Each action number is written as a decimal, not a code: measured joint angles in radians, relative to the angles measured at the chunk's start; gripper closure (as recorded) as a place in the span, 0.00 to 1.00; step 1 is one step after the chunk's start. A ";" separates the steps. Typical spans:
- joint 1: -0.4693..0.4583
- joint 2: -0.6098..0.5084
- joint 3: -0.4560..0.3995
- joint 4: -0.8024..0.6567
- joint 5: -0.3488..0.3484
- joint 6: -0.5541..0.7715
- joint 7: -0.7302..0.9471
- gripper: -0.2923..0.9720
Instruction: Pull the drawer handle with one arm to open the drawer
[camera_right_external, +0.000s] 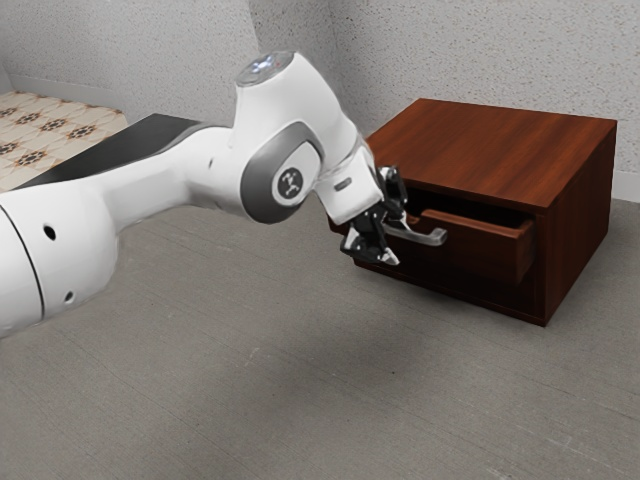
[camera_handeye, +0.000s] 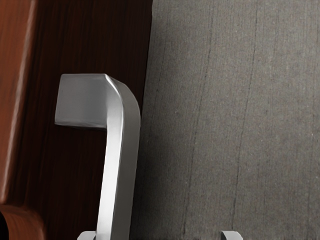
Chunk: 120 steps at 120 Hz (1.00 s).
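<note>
Reddish-brown wood makes up the low cabinet (camera_right_external: 500, 140), which stands on the grey floor (camera_right_external: 300, 390) toward the exterior view's right, near the speckled wall. Its drawer (camera_right_external: 480, 252) sits a little proud of the cabinet's face, with a dark gap above its top edge, so it is partly open. A silver bar handle (camera_right_external: 425, 238) runs across the drawer front.

The white arm (camera_right_external: 200, 180) reaches in from the exterior view's left, and the black gripper (camera_right_external: 378, 250) is at the end of the handle nearer the arm.

From the wrist camera, the handle (camera_handeye: 120, 150) shows as a brushed metal bar with a bent end fixed to the dark drawer front (camera_handeye: 65, 165), the floor (camera_handeye: 235, 100) beyond it. The fingers are spread. One fingertip lies just beside the bar, while the other fingertip (camera_handeye: 231, 235) stands well apart from it, so the hand is not clamped on the handle.
</note>
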 joint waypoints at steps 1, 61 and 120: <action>0.000 -0.002 0.000 -0.003 0.000 0.000 0.000 0.56; 0.002 -0.167 -0.002 -0.219 0.004 0.033 -0.028 0.59; -0.001 -0.317 -0.001 -0.385 0.004 0.060 -0.054 0.60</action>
